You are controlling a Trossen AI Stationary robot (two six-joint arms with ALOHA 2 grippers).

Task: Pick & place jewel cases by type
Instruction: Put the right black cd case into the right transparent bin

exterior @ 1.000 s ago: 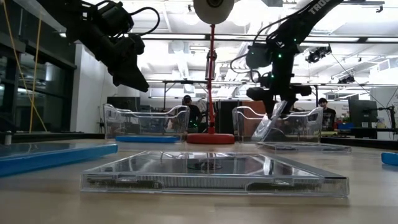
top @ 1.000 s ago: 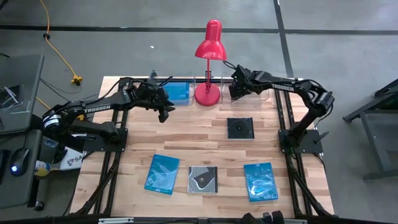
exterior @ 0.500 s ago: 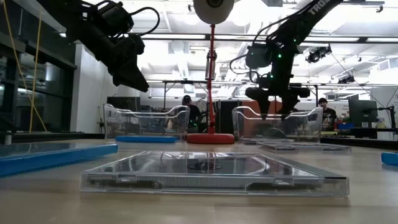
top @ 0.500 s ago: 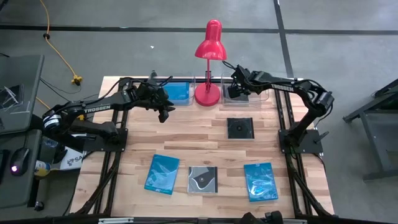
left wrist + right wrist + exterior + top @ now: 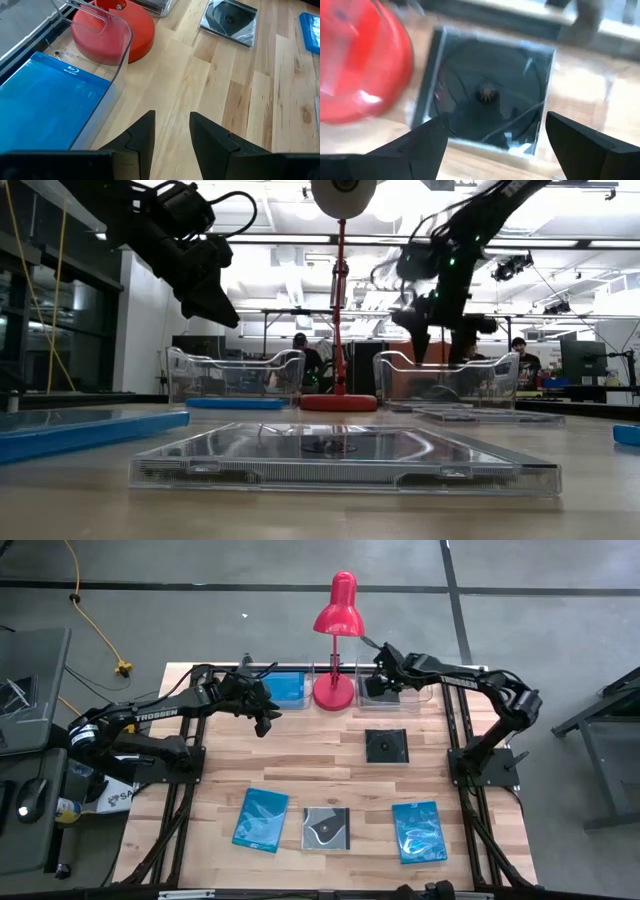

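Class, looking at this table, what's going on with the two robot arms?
The right gripper, jaws open, hovers over a dark jewel case lying in the clear plastic tray right of the red desk lamp. The left gripper waits near the other tray, which holds a blue case. Four cases remain on the wooden table.

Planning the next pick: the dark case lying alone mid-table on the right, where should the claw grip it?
Dark jewel case lies flat, nothing beside it. Probably best to come straight down with the right claw and pinch two opposite thin edges; its broad face offers no purchase.
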